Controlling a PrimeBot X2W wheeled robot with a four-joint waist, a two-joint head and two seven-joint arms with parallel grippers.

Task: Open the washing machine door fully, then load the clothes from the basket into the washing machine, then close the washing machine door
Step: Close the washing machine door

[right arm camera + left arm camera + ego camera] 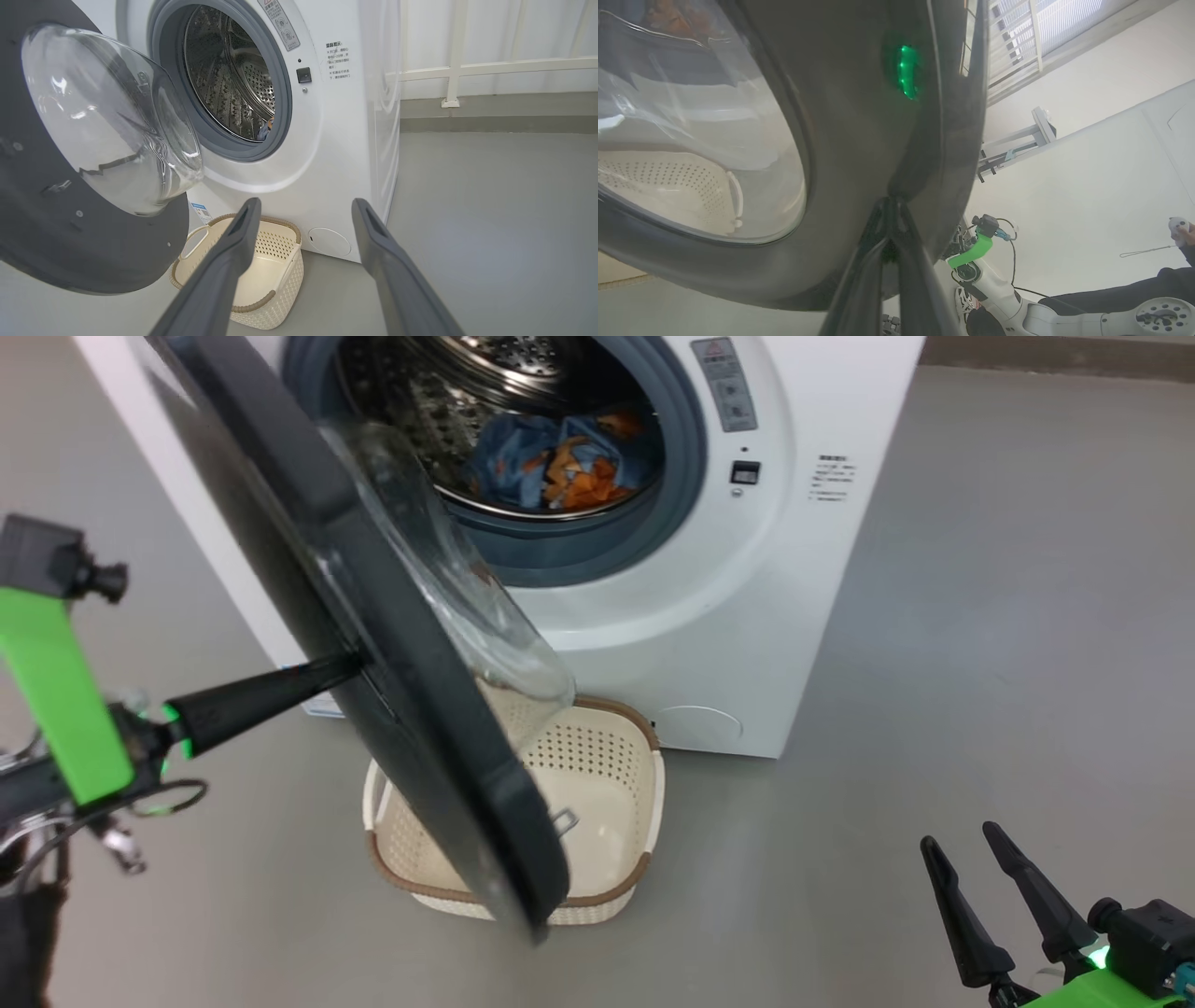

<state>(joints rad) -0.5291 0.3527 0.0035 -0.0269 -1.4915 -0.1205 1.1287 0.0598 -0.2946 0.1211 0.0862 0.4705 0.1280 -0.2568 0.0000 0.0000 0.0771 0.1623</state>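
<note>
The washing machine [794, 569] stands with its round black door [373, 616] swung partway out, the glass bulge facing the drum. The light-blue and orange clothes [560, 462] lie inside the steel drum. The cream basket [607, 775] sits on the floor below the door with nothing showing inside it. My left gripper [350, 665] is shut, its tips touching the door's outer face [840, 140]; the closed left gripper [892, 200] holds nothing. My right gripper [958, 837] stands open at the lower right, away from the machine [336, 140]. The right gripper [306, 205] points toward the machine's front.
Grey floor [980, 663] spreads to the right of the machine. A white railing and wall [490, 70] stand behind it. In the left wrist view a person's dark sleeve and a hand with a controller [1181, 228] show at the right edge.
</note>
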